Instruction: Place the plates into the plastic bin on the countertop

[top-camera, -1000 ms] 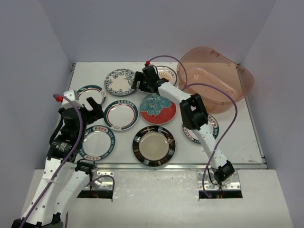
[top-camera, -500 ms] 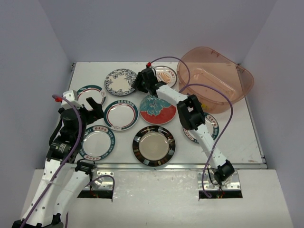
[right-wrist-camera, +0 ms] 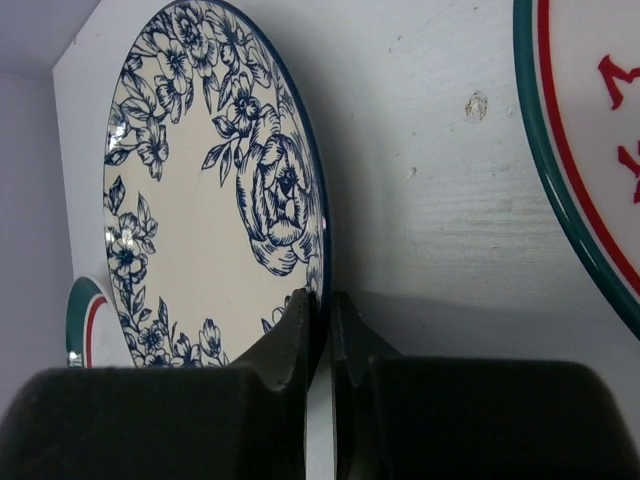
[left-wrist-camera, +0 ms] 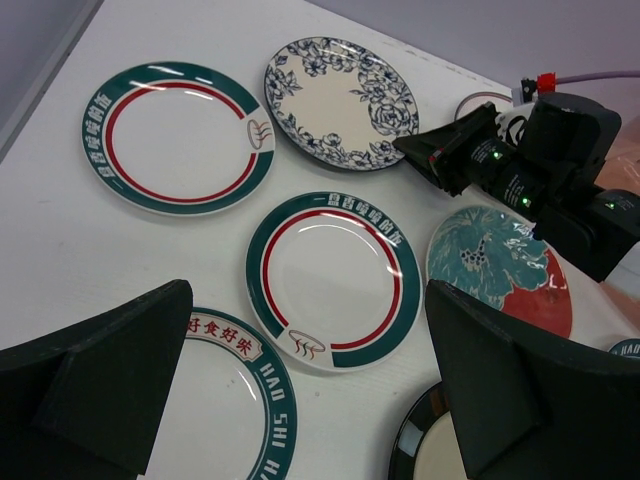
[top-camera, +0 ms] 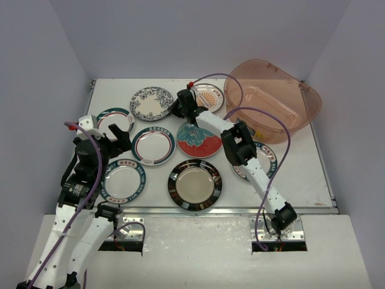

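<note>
Top external view: glossy round plates point(top-camera: 153, 145) lay flat on the matte white table point(top-camera: 313, 174). None showed in the translucent pinkish plastic bin point(top-camera: 274, 99) at the far right, so loading seemed not yet begun. On the blue-patterned plate point(right-wrist-camera: 200, 200), the right gripper point(right-wrist-camera: 325, 310) pinched the thin rim; the left gripper point(left-wrist-camera: 305, 340) hung wide apart.

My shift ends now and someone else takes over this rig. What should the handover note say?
The left gripper is open and holds nothing, above the left-hand plates.
The right gripper is shut on the rim of the blue-patterned plate, at the far side of the countertop.
The plastic bin is at the far right; no plate shows in it.
Done: nothing is binned.
Left: move this plate in, then the rest, such as the black-rimmed plate.
</note>
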Motion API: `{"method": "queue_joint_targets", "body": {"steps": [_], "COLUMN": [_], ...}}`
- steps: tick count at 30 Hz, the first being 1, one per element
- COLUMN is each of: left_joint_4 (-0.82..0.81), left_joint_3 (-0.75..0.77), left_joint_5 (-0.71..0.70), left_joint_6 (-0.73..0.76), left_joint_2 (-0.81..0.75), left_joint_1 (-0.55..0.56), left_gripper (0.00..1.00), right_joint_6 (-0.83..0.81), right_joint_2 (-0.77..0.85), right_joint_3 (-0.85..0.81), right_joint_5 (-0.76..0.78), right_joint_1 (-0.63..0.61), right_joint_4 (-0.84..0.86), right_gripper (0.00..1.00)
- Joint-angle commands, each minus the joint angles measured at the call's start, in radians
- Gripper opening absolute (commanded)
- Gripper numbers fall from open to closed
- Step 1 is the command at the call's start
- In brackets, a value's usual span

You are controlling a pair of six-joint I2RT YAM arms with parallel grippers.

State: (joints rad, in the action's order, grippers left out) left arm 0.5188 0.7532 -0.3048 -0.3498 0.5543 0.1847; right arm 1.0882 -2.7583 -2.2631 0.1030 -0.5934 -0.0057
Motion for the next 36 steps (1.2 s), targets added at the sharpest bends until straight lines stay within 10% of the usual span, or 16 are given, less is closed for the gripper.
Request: {"method": "queue_joint_targets", "body": {"steps": [1,36], "left_joint_4": [-0.050,-0.052], "left_joint_3": [-0.002,-0.008], "left_joint_5": [0.011,0.012], "left_joint_6": [-0.003,-0.003], "left_joint_2": [-0.010,-0.011], "left_joint_1": [0.012,0.016], "left_gripper": [1.00,1.00], "right_joint_6": [0.112,0.335], "right_joint_2": [0.006,0.632], "right_joint_3": [0.056,0.356], "right_joint_5": [0.035,-0.312], "right_joint_1": [0.000,0.234], "right_joint_4": [-0.004,0.295], "right_gripper": [0.00,0.00]}}
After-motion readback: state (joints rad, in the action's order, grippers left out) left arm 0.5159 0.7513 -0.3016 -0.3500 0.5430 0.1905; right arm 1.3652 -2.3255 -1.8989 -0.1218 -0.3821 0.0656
